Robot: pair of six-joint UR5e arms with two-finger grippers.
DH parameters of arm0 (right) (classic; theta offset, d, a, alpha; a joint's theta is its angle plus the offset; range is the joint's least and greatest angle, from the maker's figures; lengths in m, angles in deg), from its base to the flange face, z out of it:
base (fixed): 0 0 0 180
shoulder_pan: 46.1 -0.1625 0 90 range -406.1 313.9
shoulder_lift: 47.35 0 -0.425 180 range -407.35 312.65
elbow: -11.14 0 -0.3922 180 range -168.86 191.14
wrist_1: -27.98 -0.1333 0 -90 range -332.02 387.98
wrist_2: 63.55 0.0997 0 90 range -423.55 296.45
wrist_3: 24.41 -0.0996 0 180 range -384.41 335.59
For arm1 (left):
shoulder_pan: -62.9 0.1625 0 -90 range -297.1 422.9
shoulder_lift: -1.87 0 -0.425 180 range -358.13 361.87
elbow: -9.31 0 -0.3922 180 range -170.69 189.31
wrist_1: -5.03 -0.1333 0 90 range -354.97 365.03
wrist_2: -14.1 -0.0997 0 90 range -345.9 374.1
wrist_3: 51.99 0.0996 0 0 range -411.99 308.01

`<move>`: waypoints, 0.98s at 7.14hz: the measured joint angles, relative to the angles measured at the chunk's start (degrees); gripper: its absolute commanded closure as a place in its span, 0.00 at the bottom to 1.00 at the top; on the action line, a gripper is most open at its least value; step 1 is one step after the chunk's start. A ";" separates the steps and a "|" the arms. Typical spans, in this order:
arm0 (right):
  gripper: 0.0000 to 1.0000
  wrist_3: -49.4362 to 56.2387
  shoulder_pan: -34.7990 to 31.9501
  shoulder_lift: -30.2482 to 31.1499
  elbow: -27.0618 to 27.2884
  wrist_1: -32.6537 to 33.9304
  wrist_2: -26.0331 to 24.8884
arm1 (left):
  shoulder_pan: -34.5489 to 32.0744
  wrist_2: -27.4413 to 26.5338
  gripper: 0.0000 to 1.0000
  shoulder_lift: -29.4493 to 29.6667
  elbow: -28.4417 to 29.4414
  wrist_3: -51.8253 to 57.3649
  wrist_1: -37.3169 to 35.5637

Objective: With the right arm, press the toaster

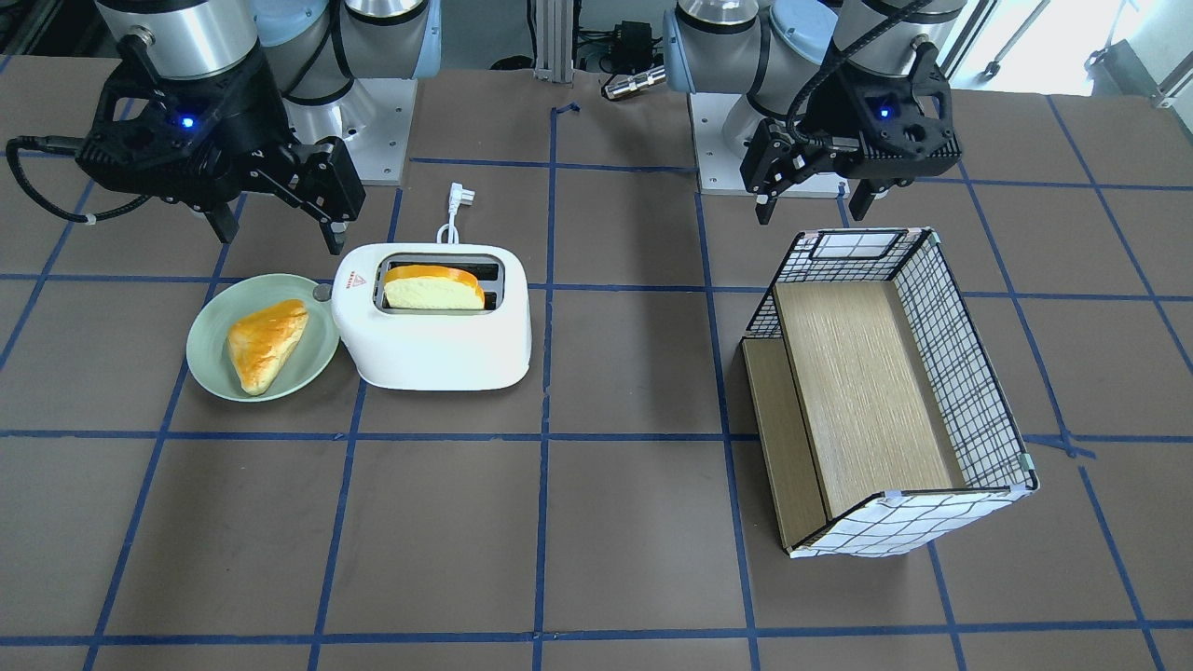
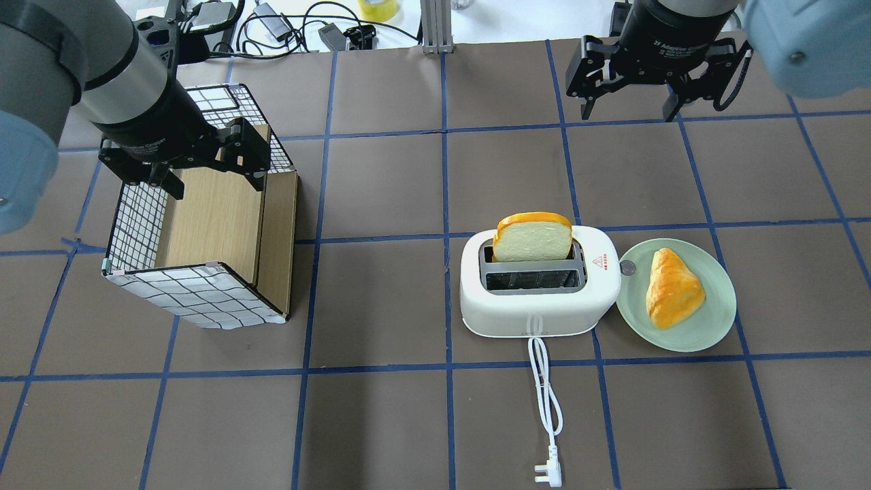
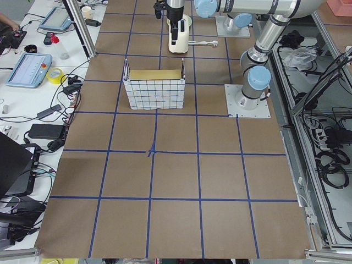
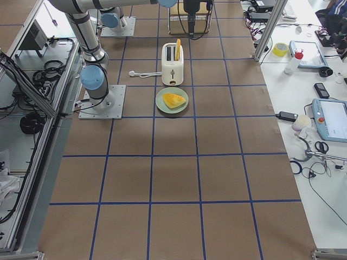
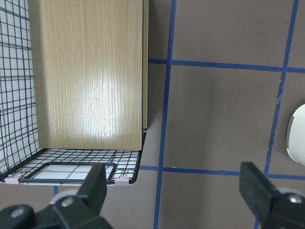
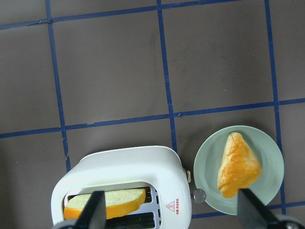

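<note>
The white toaster (image 1: 438, 345) stands on the table with a bread slice (image 1: 433, 289) upright in one slot. Its small grey lever knob (image 1: 322, 293) sits raised at the end facing the green plate. My right gripper (image 1: 278, 233) is open and empty, hovering above and behind that lever end, apart from the toaster. In the overhead view it (image 2: 629, 109) is well beyond the toaster (image 2: 537, 313). The right wrist view looks down on the toaster (image 6: 119, 171) and knob (image 6: 199, 194). My left gripper (image 1: 811, 207) is open and empty over the basket's back edge.
A green plate (image 1: 210, 368) with a pastry touches the toaster's lever end. A grid-patterned basket (image 1: 960, 373) with wooden panels lies tipped at the robot's left. The toaster's white cord and plug (image 2: 548, 473) trail toward the robot's base.
</note>
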 measured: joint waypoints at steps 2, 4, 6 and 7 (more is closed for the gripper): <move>0.25 0.02 0.01 0.04 -0.14 -0.09 -0.10 | 0.00 0.00 0.00 0.00 0.00 0.00 0.00; 0.66 1.48 0.57 0.06 -0.43 -0.72 -0.02 | 0.00 -0.06 0.00 0.00 0.00 0.00 0.00; 0.97 3.66 2.17 0.01 -1.60 -5.14 0.46 | 0.00 -0.05 0.00 0.00 0.00 0.00 0.00; 0.99 4.32 4.06 0.00 -1.89 -8.47 2.27 | 0.00 -0.07 0.00 0.00 0.00 0.00 0.00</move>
